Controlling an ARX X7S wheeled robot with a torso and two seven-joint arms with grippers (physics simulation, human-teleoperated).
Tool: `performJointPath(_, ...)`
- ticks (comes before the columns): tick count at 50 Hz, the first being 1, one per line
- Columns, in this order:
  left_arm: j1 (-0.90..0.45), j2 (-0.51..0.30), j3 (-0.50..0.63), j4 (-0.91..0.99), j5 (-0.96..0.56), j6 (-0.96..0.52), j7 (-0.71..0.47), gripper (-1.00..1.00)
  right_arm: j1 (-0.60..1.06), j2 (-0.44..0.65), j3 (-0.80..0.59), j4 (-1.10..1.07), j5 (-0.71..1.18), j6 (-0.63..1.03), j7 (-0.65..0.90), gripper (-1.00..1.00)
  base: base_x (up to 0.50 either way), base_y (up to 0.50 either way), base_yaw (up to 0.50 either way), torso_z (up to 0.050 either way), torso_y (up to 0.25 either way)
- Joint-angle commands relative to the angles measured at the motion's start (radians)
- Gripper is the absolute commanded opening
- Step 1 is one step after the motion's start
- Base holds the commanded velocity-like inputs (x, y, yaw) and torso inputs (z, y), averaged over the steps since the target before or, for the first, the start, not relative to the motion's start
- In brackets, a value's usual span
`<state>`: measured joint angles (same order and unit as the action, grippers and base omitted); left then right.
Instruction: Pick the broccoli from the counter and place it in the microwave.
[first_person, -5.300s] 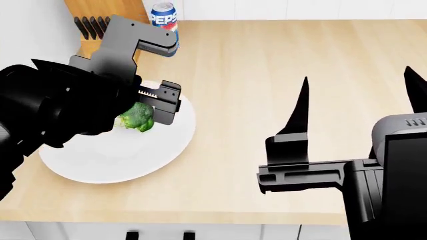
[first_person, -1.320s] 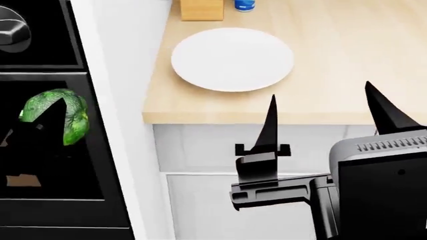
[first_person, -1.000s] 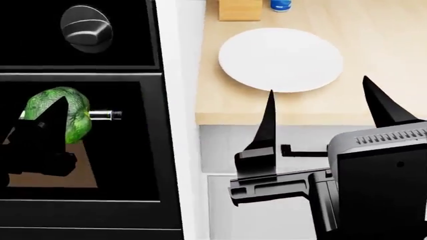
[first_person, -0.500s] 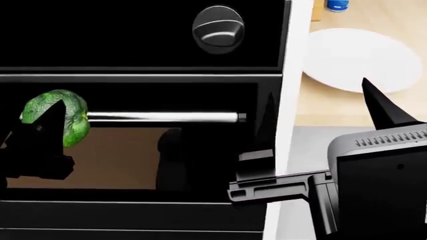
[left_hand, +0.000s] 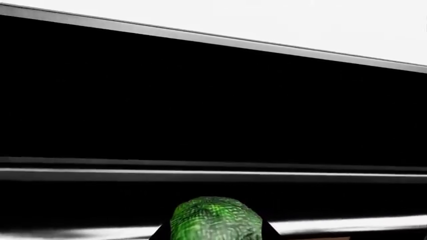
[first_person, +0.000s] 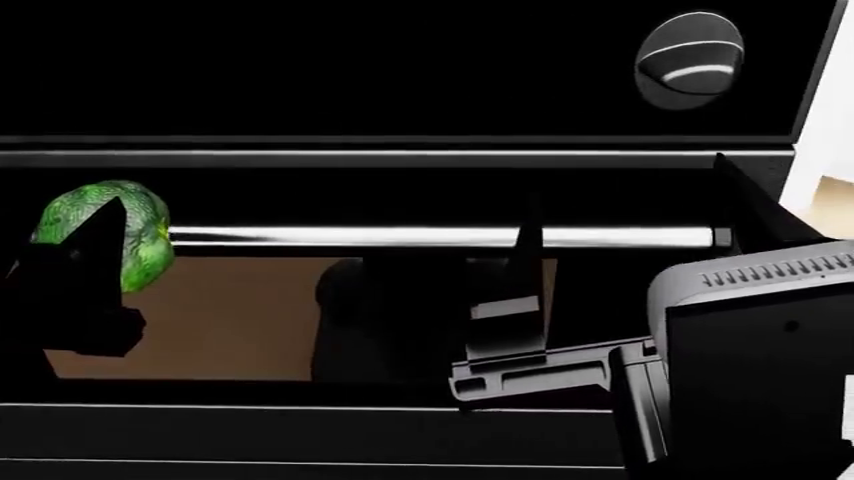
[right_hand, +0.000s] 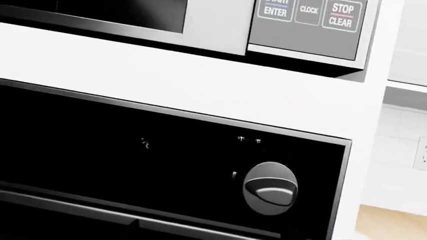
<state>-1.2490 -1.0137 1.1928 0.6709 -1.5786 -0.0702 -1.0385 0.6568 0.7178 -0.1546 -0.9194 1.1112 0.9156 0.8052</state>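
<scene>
Broccoli (first_person: 104, 230) sits clamped in my left gripper (first_person: 83, 262), off the counter's (first_person: 834, 205) left edge, facing the oven. I should raise it toward the microwave (right_hand: 200, 22) above; right gripper (first_person: 627, 235) stays spread, empty.

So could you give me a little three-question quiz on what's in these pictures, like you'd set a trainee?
1. True or false: the left hand holds the broccoli.
2. The round knob sits where? A) above the long silver handle B) below it C) on the counter
3. Fill in: in the right wrist view, the keypad button under STOP reads ____.

Key: 1 true; 2 A; 3 CLEAR.
</scene>
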Motion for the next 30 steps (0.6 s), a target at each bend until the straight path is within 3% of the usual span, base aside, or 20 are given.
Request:
performJointPath(1,-0.006,0.008,-0.006,-0.005,-0.009,0.015,-0.001,-1.0,0.038,0.009,-0.037,0.003,-0.055,0.022,0.004,1.0,0.0,0.0,0.0,0.0,0.0)
performJointPath(5,-0.006,0.008,-0.008,-0.009,-0.012,0.017,0.001,-1.0,0.12,0.036,-0.07,-0.071,-0.101,0.053,0.014,1.0,0.0,0.0,0.0,0.0,0.0)
performJointPath(7,-0.005,0.009,-0.009,-0.012,-0.01,0.019,0.003,-1.0,0.188,0.049,0.011,-0.103,0.045,0.039,0.083,1.0,0.0,0.0,0.0,0.0,0.0)
performJointPath(9,-0.001,0.01,-0.009,-0.015,-0.007,0.021,0.004,-1.0,0.36,0.105,-0.056,-0.127,0.125,0.047,0.19,1.0,0.0,0.0,0.0,0.0,0.0)
performJointPath(12,0.002,0.009,-0.009,-0.013,-0.006,0.022,0.007,-1.0,0.81,0.299,-0.506,-0.128,0.164,-0.168,0.389,1.0,0.0,0.0,0.0,0.0,0.0)
performJointPath(17,0.003,0.005,-0.011,-0.021,-0.005,0.023,0.018,-1.0,1.56,0.391,-1.202,-0.128,0.159,-0.478,0.496,1.0,0.0,0.0,0.0,0.0,0.0)
performJointPath(18,0.003,0.005,-0.011,-0.022,-0.005,0.023,0.02,-1.0,1.698,0.392,-1.195,-0.128,0.149,-0.478,0.489,1.0,0.0,0.0,0.0,0.0,0.0)
performJointPath(22,0.003,0.005,-0.012,-0.034,-0.004,0.022,0.032,-1.0,1.699,0.333,-0.862,-0.128,0.242,-0.294,0.455,1.0,0.0,0.0,0.0,0.0,0.0)
performJointPath(24,0.003,0.004,-0.013,-0.035,-0.003,0.022,0.034,-1.0,1.699,0.294,-0.78,-0.128,0.301,-0.23,0.474,1.0,0.0,0.0,0.0,0.0,0.0)
performJointPath(30,0.003,0.0,-0.014,-0.039,-0.002,0.02,0.04,-1.0,1.699,0.295,-0.786,-0.128,0.291,-0.235,0.479,1.0,0.0,0.0,0.0,0.0,0.0)
